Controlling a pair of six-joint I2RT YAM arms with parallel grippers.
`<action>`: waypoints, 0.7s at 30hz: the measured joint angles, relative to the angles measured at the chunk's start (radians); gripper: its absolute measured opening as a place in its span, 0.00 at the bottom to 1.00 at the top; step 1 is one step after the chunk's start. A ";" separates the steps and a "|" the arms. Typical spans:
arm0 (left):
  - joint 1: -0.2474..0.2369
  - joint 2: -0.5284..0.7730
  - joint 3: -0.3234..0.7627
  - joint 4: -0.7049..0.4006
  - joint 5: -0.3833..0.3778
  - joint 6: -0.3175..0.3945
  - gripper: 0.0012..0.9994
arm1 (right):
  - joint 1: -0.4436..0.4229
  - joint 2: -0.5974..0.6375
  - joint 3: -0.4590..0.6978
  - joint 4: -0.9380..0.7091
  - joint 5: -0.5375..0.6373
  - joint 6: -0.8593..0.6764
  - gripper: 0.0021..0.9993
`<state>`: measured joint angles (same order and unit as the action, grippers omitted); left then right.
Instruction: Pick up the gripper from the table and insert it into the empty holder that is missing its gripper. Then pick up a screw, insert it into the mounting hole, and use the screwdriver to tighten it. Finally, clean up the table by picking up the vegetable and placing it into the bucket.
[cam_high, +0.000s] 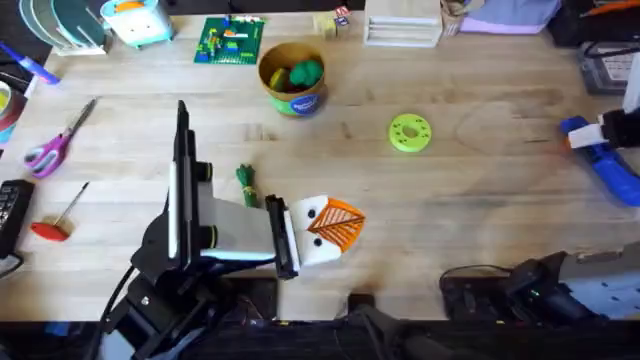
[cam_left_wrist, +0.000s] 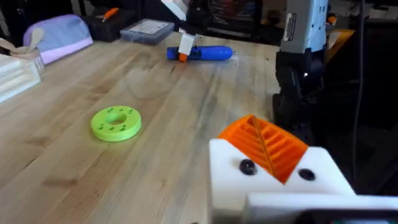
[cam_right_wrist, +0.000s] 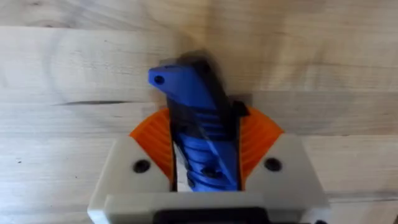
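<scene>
My right gripper (cam_high: 598, 135) is shut on the blue screwdriver (cam_high: 612, 168) at the table's right edge. The right wrist view shows its orange pads (cam_right_wrist: 258, 134) clamping the screwdriver (cam_right_wrist: 186, 87); the left wrist view shows that gripper (cam_left_wrist: 185, 48) and screwdriver (cam_left_wrist: 208, 53) far off. My left gripper (cam_high: 335, 228) rests low near the front middle, its white finger bases and orange pads (cam_left_wrist: 264, 146) pressed together and nothing seen between them. The dark-green vegetable (cam_high: 246, 185) lies just left of it. The bucket (cam_high: 292, 80) stands behind, holding round green and yellow toys. I cannot pick out a loose gripper, empty holder or screw.
A lime-green disc (cam_high: 409, 132) lies right of the bucket, also in the left wrist view (cam_left_wrist: 115, 122). Purple scissors (cam_high: 50, 145) and a red-handled screwdriver (cam_high: 55, 225) lie at the left. A green brick plate (cam_high: 230, 40) and a white rack (cam_high: 400, 25) line the back.
</scene>
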<state>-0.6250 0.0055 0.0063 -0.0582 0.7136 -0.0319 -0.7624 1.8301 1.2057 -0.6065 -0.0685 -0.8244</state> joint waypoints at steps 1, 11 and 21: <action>0.000 0.000 0.000 0.000 0.000 0.000 0.02 | -0.001 0.002 0.000 0.002 0.001 -0.003 0.35; 0.000 0.000 0.000 0.000 0.000 0.000 0.02 | -0.001 0.003 0.000 0.006 0.003 -0.011 0.30; 0.000 0.000 0.000 0.000 0.000 0.000 0.02 | -0.001 0.003 0.000 0.013 0.004 -0.011 0.28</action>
<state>-0.6250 0.0055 0.0063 -0.0582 0.7132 -0.0318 -0.7635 1.8328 1.2057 -0.5938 -0.0647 -0.8353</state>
